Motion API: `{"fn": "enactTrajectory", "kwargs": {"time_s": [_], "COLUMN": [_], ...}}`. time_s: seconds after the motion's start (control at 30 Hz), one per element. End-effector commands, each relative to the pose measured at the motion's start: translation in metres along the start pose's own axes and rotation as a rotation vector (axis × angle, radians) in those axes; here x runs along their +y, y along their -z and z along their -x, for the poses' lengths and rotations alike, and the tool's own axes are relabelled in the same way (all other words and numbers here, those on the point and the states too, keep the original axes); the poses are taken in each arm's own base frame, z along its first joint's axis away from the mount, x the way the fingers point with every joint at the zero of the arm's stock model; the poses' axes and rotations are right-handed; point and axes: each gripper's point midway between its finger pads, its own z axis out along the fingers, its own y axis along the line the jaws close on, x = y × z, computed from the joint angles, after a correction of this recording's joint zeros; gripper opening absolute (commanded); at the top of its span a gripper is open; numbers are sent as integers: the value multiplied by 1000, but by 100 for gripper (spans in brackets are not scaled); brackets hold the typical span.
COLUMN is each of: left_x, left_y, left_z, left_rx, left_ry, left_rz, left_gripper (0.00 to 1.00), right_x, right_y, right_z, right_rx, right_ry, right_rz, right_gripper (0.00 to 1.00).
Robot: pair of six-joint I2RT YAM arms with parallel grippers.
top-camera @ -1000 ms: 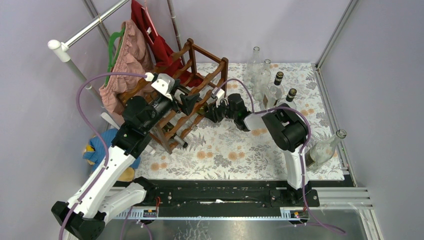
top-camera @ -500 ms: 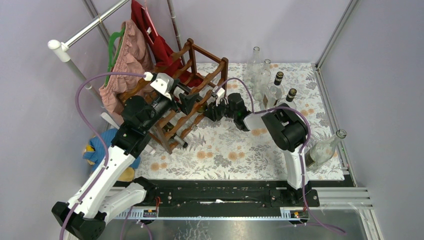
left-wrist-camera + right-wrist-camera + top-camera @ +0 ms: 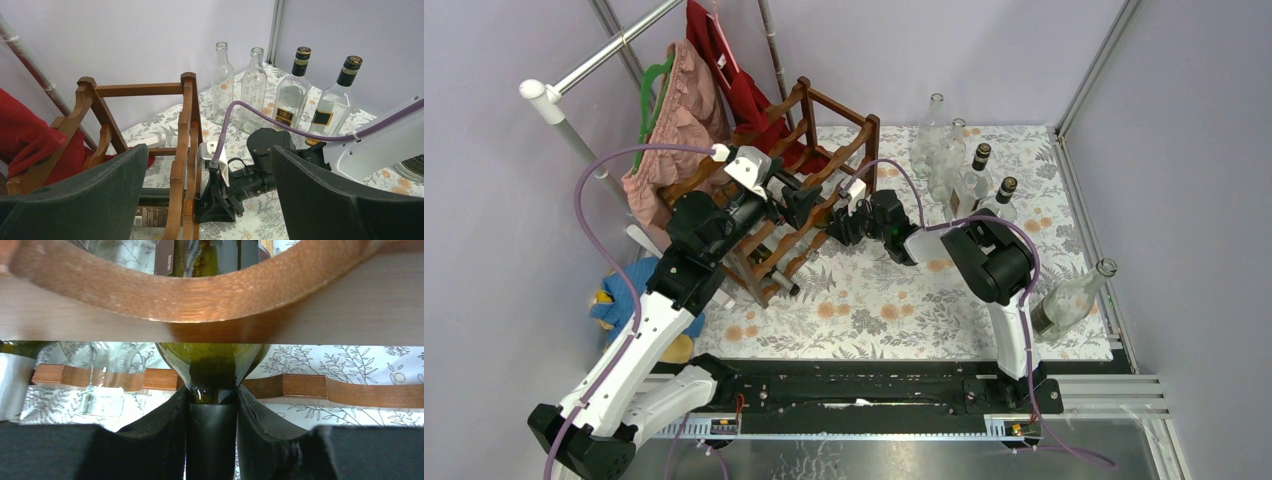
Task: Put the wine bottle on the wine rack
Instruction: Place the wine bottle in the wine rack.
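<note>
The wine rack [image 3: 819, 150] of dark red-brown wood stands at the back left of the floral mat. A green wine bottle [image 3: 212, 362] lies on its side in a low tier of the wine rack [image 3: 190, 295], under a scalloped rail. My right gripper [image 3: 212, 407] is shut on its black-foiled neck, right at the rack's front. From the left wrist view the bottle's label [image 3: 149, 217] shows behind the rail [image 3: 187, 140]. My left gripper [image 3: 210, 200] hangs wide open above the rack's top edge, holding nothing, over the right gripper [image 3: 842, 224].
Two clear bottles [image 3: 941, 140] and two dark-capped ones [image 3: 977, 172] stand at the back right. Another bottle [image 3: 1069, 298] stands at the mat's right edge. Clothes [image 3: 679, 110] hang on a rail behind the rack. A plush toy [image 3: 614, 300] lies left.
My right arm has slid a little left toward the rack, carrying the bottle further in. The left arm has stayed put, still open.
</note>
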Motion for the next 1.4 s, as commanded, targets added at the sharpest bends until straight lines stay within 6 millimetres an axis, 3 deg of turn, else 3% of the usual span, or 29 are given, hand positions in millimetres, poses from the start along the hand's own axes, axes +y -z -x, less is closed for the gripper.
{"fn": "enactTrajectory", "kwargs": {"time_s": [0.0, 0.3, 1.1, 1.37], "left_x": [3, 3, 2, 4], "left_y": [-2, -2, -2, -1], "left_z": [10, 11, 11, 11], "left_rx": [-53, -55, -56, -56], "left_ry": [-3, -4, -5, -6], "left_rz": [4, 4, -4, 4], "left_gripper": [99, 99, 99, 99], "right_x": [-8, -10, -8, -5], "right_y": [-10, -10, 18, 11], "right_z": [95, 94, 99, 101], "right_rx": [-245, -226, -279, -289], "right_ry": [127, 139, 181, 171], "right_rz": [-44, -57, -113, -87], "right_gripper": [0, 0, 0, 0]}}
